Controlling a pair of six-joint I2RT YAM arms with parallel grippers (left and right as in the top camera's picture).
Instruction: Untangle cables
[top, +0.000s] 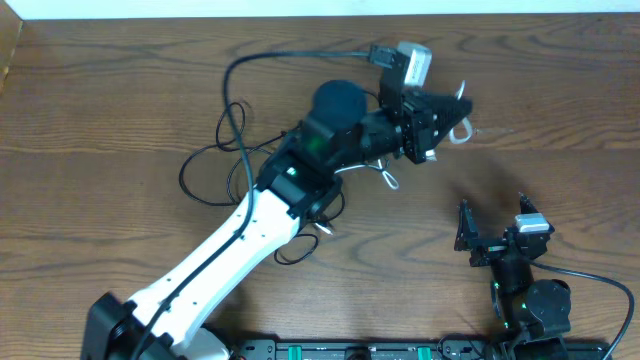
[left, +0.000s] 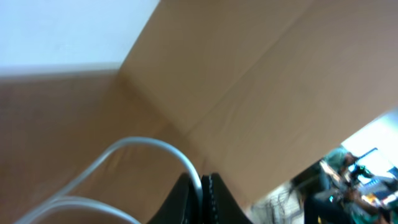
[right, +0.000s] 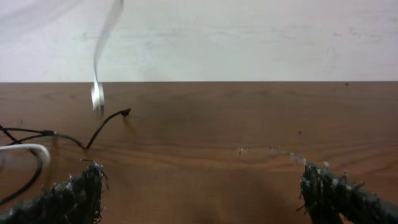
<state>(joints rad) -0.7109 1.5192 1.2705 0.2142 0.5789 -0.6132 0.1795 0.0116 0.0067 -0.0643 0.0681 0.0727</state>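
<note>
Overhead: one wooden table (top: 120, 100), two arms, two claws. Thin black cables (top: 241, 150) lie in overlapping loops left of centre, partly under the left arm. They look like two cords, but the tangle makes the count unsure. The left claw (top: 447, 125) is up near the far edge, right of centre, clamped on the one white cable (top: 462, 130), which curls out as a small loop beside its tip. The right claw (top: 495, 222) sits low at the near right, well apart from every cable, with nothing in it.

Left wrist view only: the left claw (left: 202, 186) has its jaws pressed together, with the white cable (left: 149, 144) pinched between them and arching away to the left. No black cables are in view here.

Right wrist view only: the white cable (right: 102, 50) dangles above the table (right: 217, 124) at upper left, against the wall (right: 249, 37). One black cable (right: 102, 127) ends in a small plug lifted off the wood. The right claw (right: 202, 199) has its jaws spread wide and touches nothing.
</note>
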